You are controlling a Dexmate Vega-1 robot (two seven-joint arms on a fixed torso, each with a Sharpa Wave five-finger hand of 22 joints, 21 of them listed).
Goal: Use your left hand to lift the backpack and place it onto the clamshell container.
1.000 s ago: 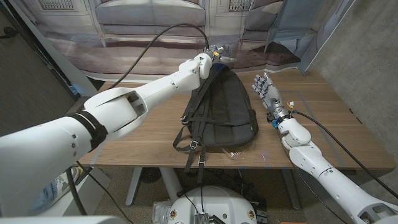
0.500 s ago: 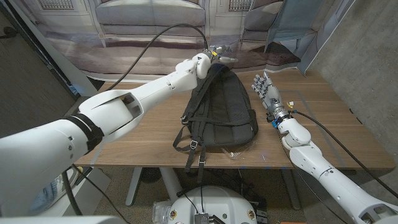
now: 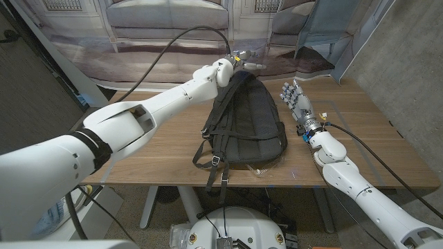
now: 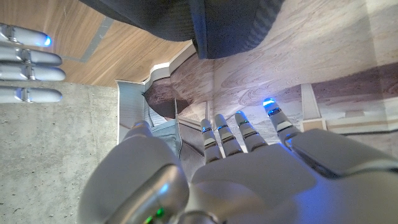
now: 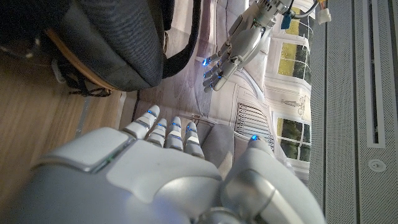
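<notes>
Wood-grain worktop (image 3: 138, 149) carries the black woven backpack (image 3: 246, 124), unmoved since a second ago, over a clear clamshell container (image 3: 266, 171); left hand (image 3: 239, 62) has edged slightly back, fingers spread, empty; right hand (image 3: 296, 100) upright, open.

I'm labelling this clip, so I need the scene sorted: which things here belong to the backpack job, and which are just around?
Part of the job:
- backpack, lying on the table
- clamshell container, its clear edge peeking out under the backpack's near end
- left hand, open above the backpack's far end

Just around:
- right hand, open, beside the backpack
- wooden table
</notes>
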